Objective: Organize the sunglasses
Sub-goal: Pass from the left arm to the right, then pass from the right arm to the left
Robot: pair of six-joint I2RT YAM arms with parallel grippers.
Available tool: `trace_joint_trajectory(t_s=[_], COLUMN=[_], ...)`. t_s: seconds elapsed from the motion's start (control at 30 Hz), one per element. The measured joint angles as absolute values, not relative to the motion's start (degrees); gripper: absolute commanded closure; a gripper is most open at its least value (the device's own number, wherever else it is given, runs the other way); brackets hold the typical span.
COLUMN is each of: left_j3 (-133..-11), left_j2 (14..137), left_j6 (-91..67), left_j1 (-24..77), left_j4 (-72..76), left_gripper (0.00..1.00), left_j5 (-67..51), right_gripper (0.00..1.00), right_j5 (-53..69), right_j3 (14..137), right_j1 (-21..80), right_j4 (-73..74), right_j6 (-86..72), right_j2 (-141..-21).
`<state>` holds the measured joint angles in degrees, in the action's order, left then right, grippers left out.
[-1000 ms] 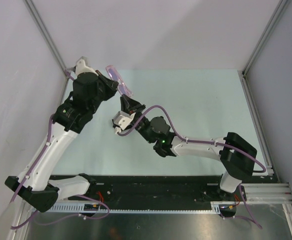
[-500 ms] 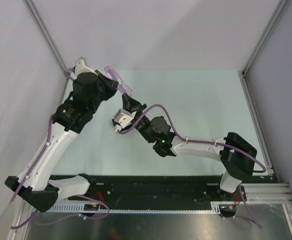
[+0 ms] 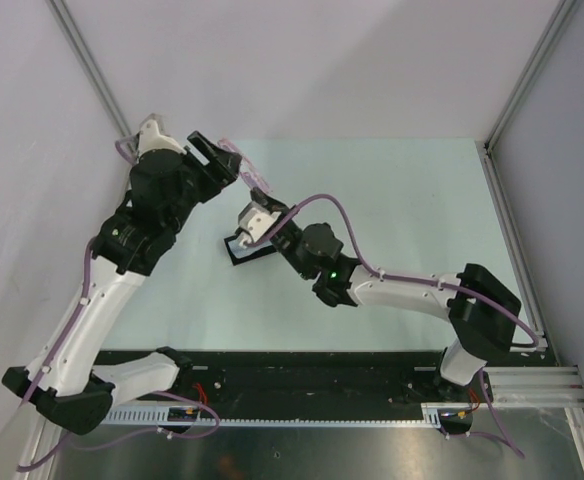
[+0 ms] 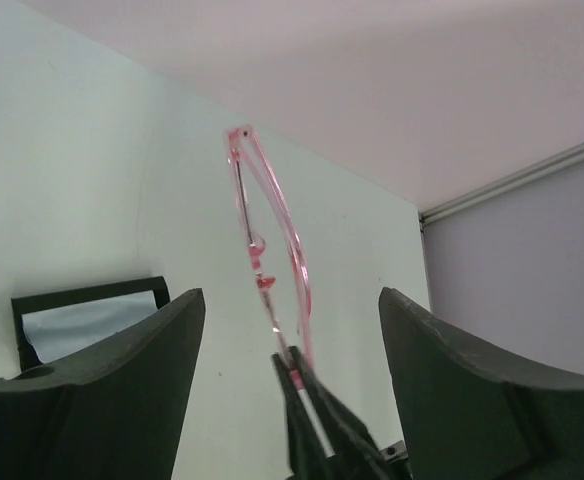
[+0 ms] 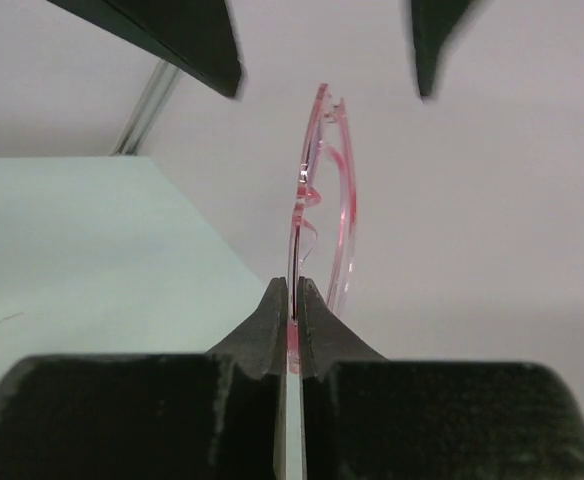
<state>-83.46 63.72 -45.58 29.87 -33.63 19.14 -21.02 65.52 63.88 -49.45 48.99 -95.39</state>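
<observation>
Sunglasses (image 5: 322, 200): pink, held edge-on in the air above the far left part of the table.
Right gripper (image 5: 293, 300): closed tight on the lower end of the frame.
Left gripper (image 4: 287, 305): jaws wide apart, one on each side of the glasses, holding nothing.
Table (image 3: 412, 220): pale green and flat; a black case (image 3: 242, 252) lies on it under the right gripper.
Room: plain light grey walls, with metal posts (image 3: 527, 70) at the far corners.
</observation>
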Motion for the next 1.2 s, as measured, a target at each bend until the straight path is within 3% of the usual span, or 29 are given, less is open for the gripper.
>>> trace_joint_trajectory(t_s=[0.1, 0.3, 0.47, 0.7, 0.9, 1.2], left_j3=[-83.3, -83.2, -83.2, -83.6, -88.2, -82.5], left_j2=[63.1, 62.1, 62.3, 62.4, 64.5, 69.1], left_j6=[-43.4, -36.8, -26.7, -14.3, -10.4, -9.8], left_j1=[27.0, 15.0, 11.2, 11.1, 11.5, 12.4], left_j4=[-33.6, -33.5, -31.8, -29.8, -27.1, -27.1], left_gripper=[0.22, 0.16, 0.14, 0.13, 0.23, 0.41], left_j5=[16.5, 6.7, -9.4, -30.8, -48.3, -58.5], right_gripper=[1.0, 1.0, 1.0, 1.0, 1.0, 1.0], right_j5=[-17.8, 1.2, 18.2, 37.9, 48.8, 58.1], right_j3=[65.5, 67.5, 68.8, 69.1, 69.7, 69.8], right_j1=[61.0, 46.0, 36.3, 31.3, 30.7, 30.7], right_j4=[-42.8, -27.7, -23.7, -21.0, -20.9, -19.9], right_j6=[41.8, 17.1, 0.1, -15.9, -22.6, -25.3], right_j2=[-92.5, -83.2, -80.3, -80.5, -82.5, -86.1])
